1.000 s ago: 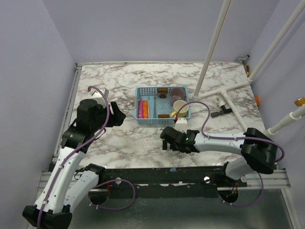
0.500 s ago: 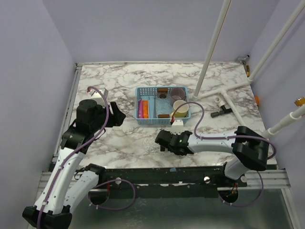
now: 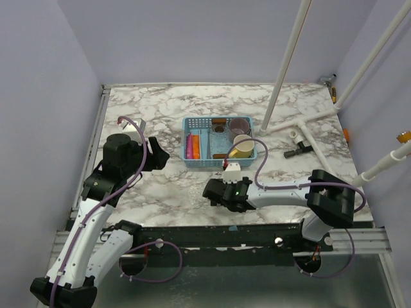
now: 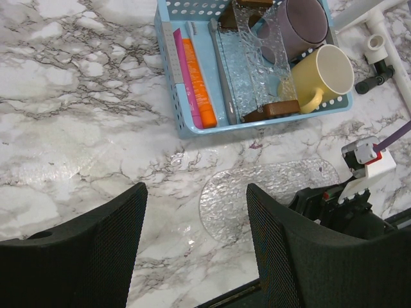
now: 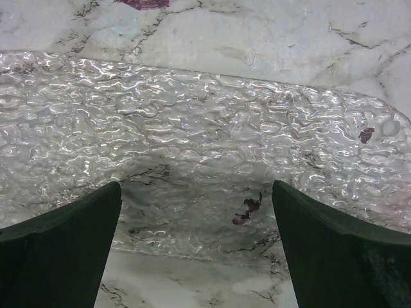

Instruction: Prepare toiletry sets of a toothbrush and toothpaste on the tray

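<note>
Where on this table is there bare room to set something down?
Free: the marble table strip behind the tray, and the far-left corner. Crowded: inside the tray, the near front where the clear plate lies under the right gripper, and right by the white pipes.

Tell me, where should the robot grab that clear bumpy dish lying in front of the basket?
Probably the rim of a long edge, from above: the clear dish lies flat and thin, too wide to span, so only its rim offers a pinch. The open right gripper hovers over it.
</note>
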Controlling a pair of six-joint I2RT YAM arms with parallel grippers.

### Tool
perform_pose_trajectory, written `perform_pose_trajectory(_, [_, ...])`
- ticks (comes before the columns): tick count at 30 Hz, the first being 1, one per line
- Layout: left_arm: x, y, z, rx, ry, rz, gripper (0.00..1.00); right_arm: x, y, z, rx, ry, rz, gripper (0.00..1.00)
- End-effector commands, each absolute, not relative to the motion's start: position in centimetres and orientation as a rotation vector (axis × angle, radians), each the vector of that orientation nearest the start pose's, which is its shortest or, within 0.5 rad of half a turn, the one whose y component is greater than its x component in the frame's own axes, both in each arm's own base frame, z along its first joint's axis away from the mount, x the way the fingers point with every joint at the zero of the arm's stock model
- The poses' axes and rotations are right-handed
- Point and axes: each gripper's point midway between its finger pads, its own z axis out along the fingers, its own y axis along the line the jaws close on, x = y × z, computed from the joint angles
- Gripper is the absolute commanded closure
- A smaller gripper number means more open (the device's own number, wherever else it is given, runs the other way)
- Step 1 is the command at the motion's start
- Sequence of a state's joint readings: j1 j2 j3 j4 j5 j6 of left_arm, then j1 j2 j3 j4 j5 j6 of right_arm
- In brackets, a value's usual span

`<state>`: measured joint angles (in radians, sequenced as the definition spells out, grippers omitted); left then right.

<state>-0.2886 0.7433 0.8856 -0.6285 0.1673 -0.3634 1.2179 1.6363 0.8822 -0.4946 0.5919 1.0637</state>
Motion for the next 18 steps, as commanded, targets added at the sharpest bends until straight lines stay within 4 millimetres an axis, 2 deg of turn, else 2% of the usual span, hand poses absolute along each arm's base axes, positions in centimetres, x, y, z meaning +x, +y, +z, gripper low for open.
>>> perform_pose_trajectory(1, [23.6,-11.3,23.9,0.013,2.079,-0.560,0.36,14.9,27.3,-0.2,-0.095,2.558,0.045,0.00])
perform_pose_trajectory(18, [23.6,-11.2,24.0,0.010,2.076,-0.556,0.35,12.3,27.8,-1.0,-0.155,2.588,0.056,0.01])
